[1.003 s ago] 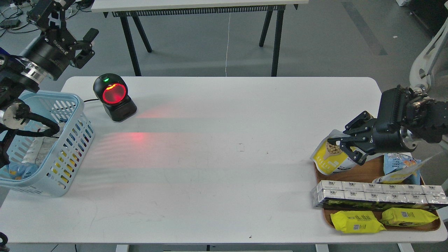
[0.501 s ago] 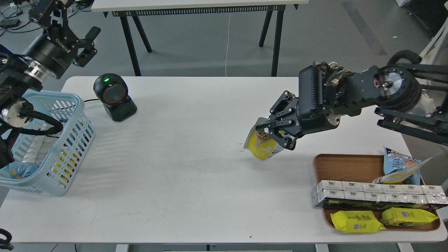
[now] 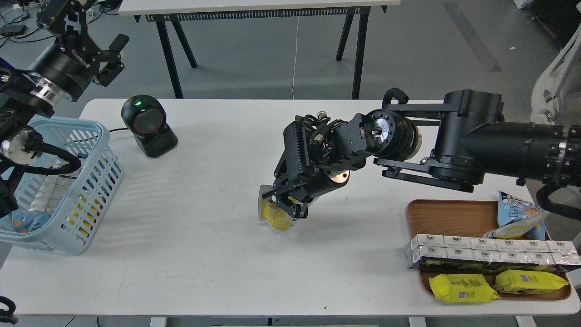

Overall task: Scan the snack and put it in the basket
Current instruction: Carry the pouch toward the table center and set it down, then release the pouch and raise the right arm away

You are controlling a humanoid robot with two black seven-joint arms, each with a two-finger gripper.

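The right gripper is clenched on the snack — a small stand-up pouch with a silver-white top and yellow bottom — and holds it near the middle of the white rectangular table, low over the surface; whether its bottom touches the top I cannot tell. The fingers pinch the pouch across its upper part, so only the yellow lower half shows clearly.

It looks light and soft-walled: thin, slippery film that would crumple under a hard squeeze, so the flatter, stiffer upper seam seems the sensible place to hold it.

The black dome-shaped barcode scanner stands toward the far left corner, well apart from the pouch. The light blue slotted plastic basket sits at the left edge. The left gripper hangs beyond the far left corner, its jaws released and holding nothing — the scan looks not yet done.
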